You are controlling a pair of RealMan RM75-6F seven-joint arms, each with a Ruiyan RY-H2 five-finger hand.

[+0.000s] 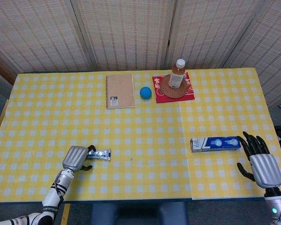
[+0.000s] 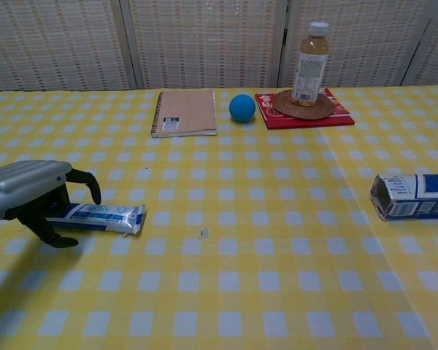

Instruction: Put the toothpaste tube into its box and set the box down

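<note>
The blue and white toothpaste tube (image 1: 100, 153) lies flat on the yellow checked table, front left, also in the chest view (image 2: 102, 216). My left hand (image 1: 76, 158) hovers over its cap end (image 2: 33, 193); the fingers arch over the tube and the thumb is on the near side, without closing on it. The blue toothpaste box (image 1: 215, 143) lies on its side at the front right, its open end facing left (image 2: 412, 195). My right hand (image 1: 260, 161) sits just right of the box with spread fingers, holding nothing; the chest view does not show it.
At the back stand a tan spiral notebook (image 1: 120, 91), a blue ball (image 1: 145, 92) and a drink bottle (image 1: 178, 73) on a wicker coaster over a red mat (image 1: 189, 93). The table's front edge (image 1: 140, 200) runs close below both hands.
</note>
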